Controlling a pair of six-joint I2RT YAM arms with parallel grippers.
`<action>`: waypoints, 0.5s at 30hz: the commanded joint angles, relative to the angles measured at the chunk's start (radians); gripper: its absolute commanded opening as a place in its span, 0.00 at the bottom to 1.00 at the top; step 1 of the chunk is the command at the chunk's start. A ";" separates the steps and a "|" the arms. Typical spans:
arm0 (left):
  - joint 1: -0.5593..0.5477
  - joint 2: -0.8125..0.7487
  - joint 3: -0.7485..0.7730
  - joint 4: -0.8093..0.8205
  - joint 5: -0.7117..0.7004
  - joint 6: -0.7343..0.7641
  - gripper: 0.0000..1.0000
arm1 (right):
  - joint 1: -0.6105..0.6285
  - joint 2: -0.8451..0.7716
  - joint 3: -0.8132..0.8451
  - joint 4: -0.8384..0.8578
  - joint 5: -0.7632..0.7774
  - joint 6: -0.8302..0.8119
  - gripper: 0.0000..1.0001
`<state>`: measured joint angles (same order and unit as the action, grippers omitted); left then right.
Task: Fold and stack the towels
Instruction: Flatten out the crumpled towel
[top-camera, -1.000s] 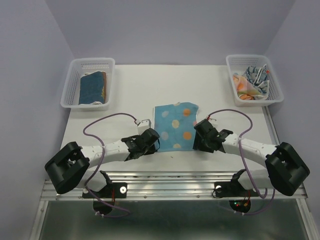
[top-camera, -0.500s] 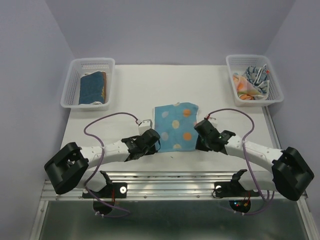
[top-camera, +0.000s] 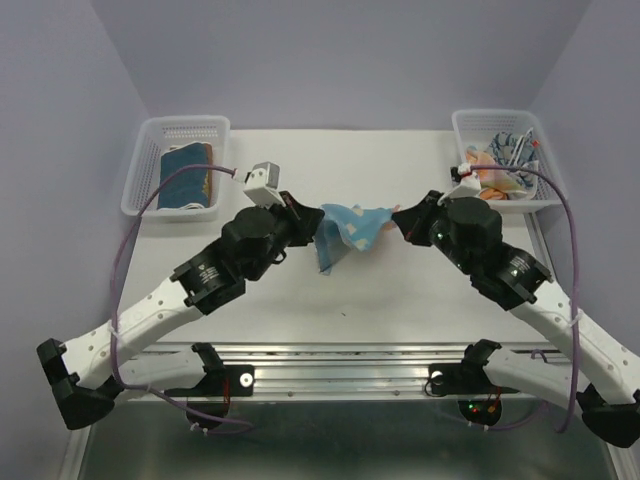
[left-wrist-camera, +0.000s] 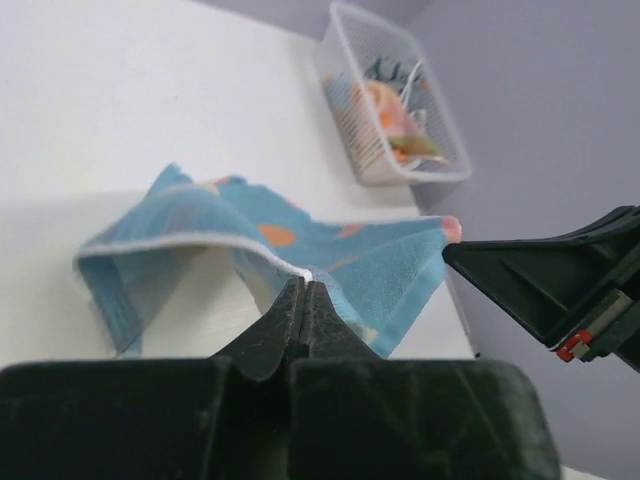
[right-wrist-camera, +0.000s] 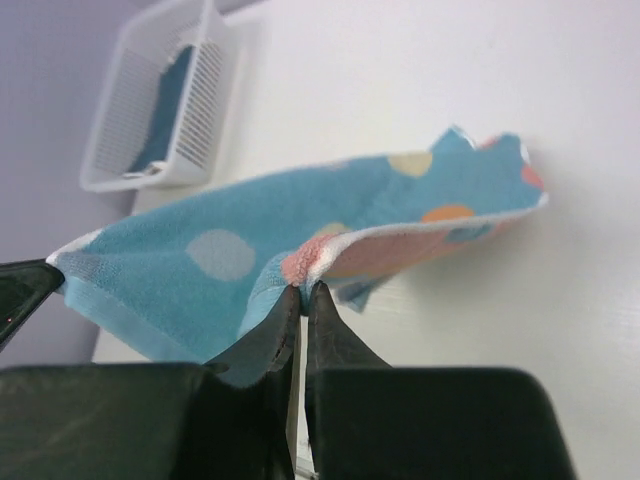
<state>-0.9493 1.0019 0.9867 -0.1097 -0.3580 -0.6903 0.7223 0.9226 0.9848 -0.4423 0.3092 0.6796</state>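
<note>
A blue towel with coloured polka dots (top-camera: 347, 231) hangs lifted above the middle of the table, stretched between both arms. My left gripper (top-camera: 316, 222) is shut on its left corner; in the left wrist view the pinched edge (left-wrist-camera: 305, 276) sits at the fingertips. My right gripper (top-camera: 396, 217) is shut on the right corner, seen as a pink patch (right-wrist-camera: 305, 262) at the tips. The rest of the blue towel (right-wrist-camera: 220, 250) sags toward the table. Folded towels (top-camera: 185, 176) lie in the left basket, crumpled towels (top-camera: 505, 160) in the right one.
A white mesh basket (top-camera: 150, 150) stands at the back left corner and another white mesh basket (top-camera: 553, 180) at the back right. The white table (top-camera: 330, 160) ends at purple walls on three sides. A metal rail (top-camera: 330, 370) runs along the near edge.
Both arms have risen and reached toward the far side, lifting the dotted towel's near corners off the table. The right gripper closed on its corner.
</note>
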 joint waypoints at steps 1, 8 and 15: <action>-0.006 -0.057 0.140 -0.018 0.004 0.107 0.00 | 0.009 -0.039 0.190 0.043 0.005 -0.090 0.01; -0.006 -0.169 0.312 0.007 0.207 0.156 0.00 | 0.008 -0.070 0.423 0.048 -0.217 -0.114 0.01; -0.006 -0.184 0.391 0.084 0.553 0.129 0.00 | 0.011 -0.067 0.564 0.077 -0.473 -0.060 0.01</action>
<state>-0.9501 0.8082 1.3090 -0.1001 -0.0139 -0.5682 0.7223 0.8604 1.4818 -0.4255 0.0032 0.5995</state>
